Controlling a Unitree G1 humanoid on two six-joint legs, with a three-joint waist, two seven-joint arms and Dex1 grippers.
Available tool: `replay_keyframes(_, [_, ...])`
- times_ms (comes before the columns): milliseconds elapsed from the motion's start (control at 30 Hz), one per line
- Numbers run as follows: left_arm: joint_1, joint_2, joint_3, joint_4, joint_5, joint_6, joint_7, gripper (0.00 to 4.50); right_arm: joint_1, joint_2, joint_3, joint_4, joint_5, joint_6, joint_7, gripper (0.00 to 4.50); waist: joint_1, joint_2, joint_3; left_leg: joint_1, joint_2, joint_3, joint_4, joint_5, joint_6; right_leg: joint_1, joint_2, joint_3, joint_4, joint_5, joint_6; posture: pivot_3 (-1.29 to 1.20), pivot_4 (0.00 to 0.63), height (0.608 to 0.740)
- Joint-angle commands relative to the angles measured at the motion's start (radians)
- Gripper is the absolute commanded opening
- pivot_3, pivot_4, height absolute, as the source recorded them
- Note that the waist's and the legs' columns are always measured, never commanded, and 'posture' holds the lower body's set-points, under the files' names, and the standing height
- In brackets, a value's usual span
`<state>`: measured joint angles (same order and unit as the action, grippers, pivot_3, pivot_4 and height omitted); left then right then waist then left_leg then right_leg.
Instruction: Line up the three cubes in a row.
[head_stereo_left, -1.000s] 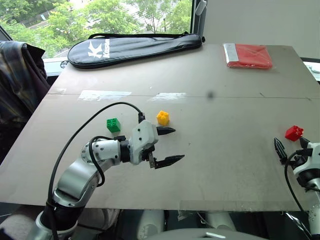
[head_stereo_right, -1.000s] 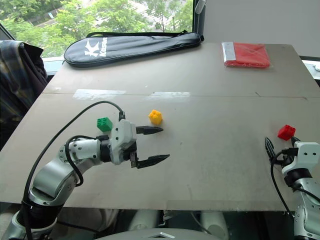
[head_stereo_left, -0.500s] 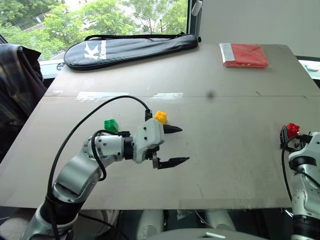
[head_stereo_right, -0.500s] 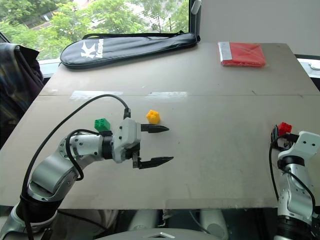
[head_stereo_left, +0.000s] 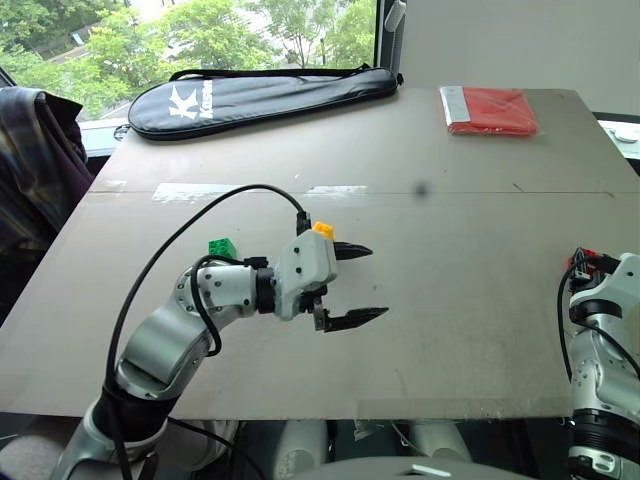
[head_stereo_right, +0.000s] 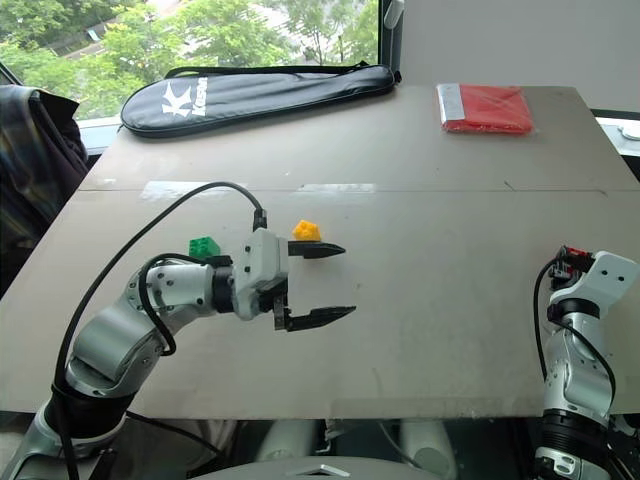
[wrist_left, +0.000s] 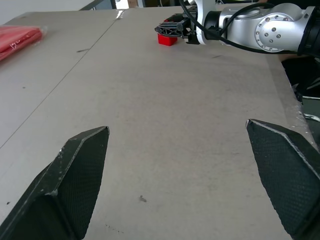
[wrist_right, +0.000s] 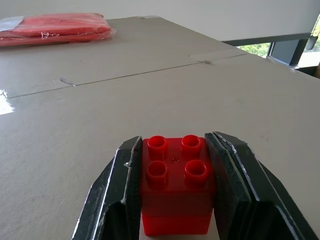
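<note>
At the table's right edge the right gripper (wrist_right: 175, 200) is clamped on the red cube (wrist_right: 176, 182) — studs up, still on the surface. Green cube (head_stereo_left: 223, 247) and yellow cube (head_stereo_left: 323, 229) sit near each other mid-left; the row isn't formed yet. Left gripper (head_stereo_left: 358, 283) hangs wide open, empty. The right wrist view confirms the pinch — the head views hide it.

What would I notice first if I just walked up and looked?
Probably the red cube, squeezed between the right tool's two black fingers near the table's right edge. Next, the left tool gaping wide open over the table's middle, with the yellow cube and green cube just behind it.
</note>
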<state>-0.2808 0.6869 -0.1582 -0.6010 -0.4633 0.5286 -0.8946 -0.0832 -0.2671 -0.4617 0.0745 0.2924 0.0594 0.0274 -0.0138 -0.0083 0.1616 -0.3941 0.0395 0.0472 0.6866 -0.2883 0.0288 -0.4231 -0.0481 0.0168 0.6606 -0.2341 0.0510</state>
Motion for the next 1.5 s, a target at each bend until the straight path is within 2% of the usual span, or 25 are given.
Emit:
replay_keyframes(33, [-0.004, 0.002, 0.023, -0.025, -0.013, -0.003, 0.005, 4.5, 0.011, -0.03, 0.031, -0.068, 0.047, 0.044, 0.094, 1.31, -0.002, 0.0, 0.0, 0.0, 0.0, 0.0, 0.0, 0.0, 0.0, 0.0, 0.0, 0.0, 0.0, 0.0, 0.0, 0.0, 0.15, 0.708])
replay_keyframes(67, [0.001, 0.003, 0.029, -0.025, -0.015, -0.005, 0.005, 4.5, 0.011, -0.038, 0.037, -0.079, 0.064, 0.057, 0.125, 1.31, -0.003, 0.0, 0.0, 0.0, 0.0, 0.0, 0.0, 0.0, 0.0, 0.0, 0.0, 0.0, 0.0, 0.0, 0.0, 0.0, 0.15, 0.708])
replay_keyframes(233, [0.074, 0.021, 0.063, -0.036, -0.037, -0.022, -0.015, 4.5, 0.012, -0.145, 0.127, -0.125, 0.228, 0.128, 0.508, 1.31, -0.003, 0.001, 0.0, 0.001, 0.0, -0.001, 0.0, 0.0, 0.0, 0.0, 0.0, 0.002, 0.0, 0.0, 0.0, 0.0, 0.15, 0.708])
replay_keyframes(333, [0.121, 0.043, 0.074, -0.02, -0.019, -0.056, -0.04, 4.5, -0.011, -0.24, 0.216, -0.066, 0.223, 0.139, 0.728, 1.31, -0.002, 0.001, 0.001, 0.001, 0.0, -0.001, 0.0, 0.0, 0.0, 0.0, 0.0, 0.001, 0.0, 0.0, 0.0, 0.0, 0.15, 0.708])
replay_keyframes(367, [0.128, 0.047, 0.077, -0.015, -0.014, -0.066, -0.045, 4.5, -0.018, -0.263, 0.239, -0.043, 0.214, 0.127, 0.782, 1.31, -0.001, 0.001, 0.001, 0.002, 0.0, 0.0, 0.0, 0.0, 0.0, 0.0, 0.0, 0.001, 0.0, 0.0, 0.0, 0.0, 0.15, 0.708])
replay_keyframes(500, [0.13, 0.055, 0.103, -0.022, -0.034, -0.058, -0.046, 4.5, -0.112, -0.326, 0.36, 0.126, 0.134, -0.116, 1.1, 1.31, 0.002, -0.001, 0.001, 0.001, 0.0, 0.0, 0.001, 0.0, 0.0, 0.001, 0.0, 0.0, 0.0, 0.0, -0.001, 0.0, 0.15, 0.708])
replay_keyframes(567, [0.134, 0.066, 0.11, -0.037, -0.035, -0.047, -0.047, 4.5, -0.167, -0.325, 0.392, 0.202, 0.165, -0.122, 1.246, 1.31, 0.002, -0.001, 0.001, 0.001, 0.0, 0.0, 0.001, 0.0, 0.0, 0.001, 0.0, -0.001, 0.0, 0.0, 0.0, 0.0, 0.15, 0.708])
replay_keyframes(633, [0.14, 0.075, 0.117, -0.05, -0.039, -0.037, -0.045, 4.5, -0.222, -0.305, 0.394, 0.275, 0.248, -0.142, 1.459, 1.31, 0.002, -0.002, 0.002, 0.001, 0.0, 0.0, 0.001, 0.0, 0.0, 0.001, 0.0, -0.001, 0.0, 0.0, 0.0, 0.0, 0.15, 0.708])
replay_keyframes(667, [0.142, 0.078, 0.122, -0.055, -0.045, -0.03, -0.041, 4.5, -0.251, -0.313, 0.408, 0.324, 0.234, -0.151, 1.506, 1.31, 0.002, -0.002, 0.002, 0.001, 0.0, 0.0, 0.001, 0.0, 0.0, 0.001, 0.0, -0.001, 0.0, 0.0, 0.0, 0.0, 0.15, 0.708])
replay_keyframes(733, [0.143, 0.081, 0.127, -0.06, -0.048, -0.023, -0.036, 4.5, -0.29, -0.333, 0.434, 0.387, 0.222, -0.144, 1.556, 1.31, 0.001, -0.003, 0.003, 0.001, 0.001, -0.001, 0.001, 0.0, 0.0, 0.001, 0.0, -0.001, -0.001, 0.0, 0.0, 0.0, 0.15, 0.708])
replay_keyframes(800, [0.153, 0.089, 0.132, -0.058, -0.043, -0.029, -0.039, 4.5, -0.317, -0.387, 0.517, 0.436, 0.257, -0.189, 1.582, 1.31, 0.003, -0.003, 0.003, 0.001, 0.001, -0.001, 0.001, 0.0, 0.0, 0.001, 0.0, -0.001, -0.001, 0.0, 0.0, 0.0, 0.15, 0.708])
replay_keyframes(967, [0.162, 0.1, 0.138, -0.018, -0.035, -0.067, -0.072, 4.5, -0.36, -0.469, 0.67, 0.516, 0.291, -0.293, 1.587, 1.31, 0.003, -0.003, 0.003, 0.001, 0.0, 0.0, 0.001, 0.0, 0.0, 0.001, -0.001, -0.001, -0.001, 0.0, 0.0, 0.0, 0.15, 0.708])
replay_keyframes(1133, [0.188, 0.122, 0.137, 0.014, -0.028, -0.121, -0.136, 4.5, -0.414, -0.467, 0.764, 0.584, 0.37, -0.426, 1.587, 1.31, 0.0, -0.003, 0.003, 0.003, 0.0, 0.001, 0.001, 0.0, 0.0, 0.002, -0.001, -0.001, 0.0, 0.0, 0.0, 0.0, 0.15, 0.708])
replay_keyframes(1367, [0.219, 0.132, 0.143, 0.054, -0.027, -0.19, -0.194, 4.5, -0.435, -0.486, 0.842, 0.605, 0.412, -0.46, 1.587, 1.31, 0.001, -0.004, 0.004, 0.003, 0.001, 0.0, 0.001, 0.0, 0.0, 0.002, -0.001, -0.001, 0.0, 0.0, 0.0, 0.0, 0.15, 0.708])
replay_keyframes(1433, [0.228, 0.131, 0.141, 0.061, -0.038, -0.201, -0.211, 4.5, -0.438, -0.491, 0.849, 0.61, 0.409, -0.454, 1.587, 2.38, 0.001, -0.004, 0.004, 0.003, 0.001, 0.0, 0.001, 0.0, 0.0, 0.002, -0.001, -0.001, 0.0, 0.0, 0.0, 0.0, 0.15, 0.708])
replay_keyframes(1467, [0.233, 0.132, 0.14, 0.064, -0.045, -0.202, -0.22, 4.5, -0.439, -0.491, 0.85, 0.611, 0.407, -0.456, 1.587, 2.66, 0.001, -0.004, 0.004, 0.003, 0.001, 0.0, 0.001, 0.0, 0.0, 0.002, -0.001, -0.001, 0.0, 0.0, 0.0, 0.0, 0.15, 0.708])
replay_keyframes(1500, [0.236, 0.132, 0.14, 0.067, -0.047, -0.206, -0.226, 4.5, -0.441, -0.489, 0.847, 0.612, 0.41, -0.459, 1.587, 3.18, 0.001, -0.004, 0.004, 0.003, 0.001, 0.0, 0.001, 0.0, 0.0, 0.002, -0.001, -0.001, 0.0, 0.0, 0.0, 0.0, 0.15, 0.708])
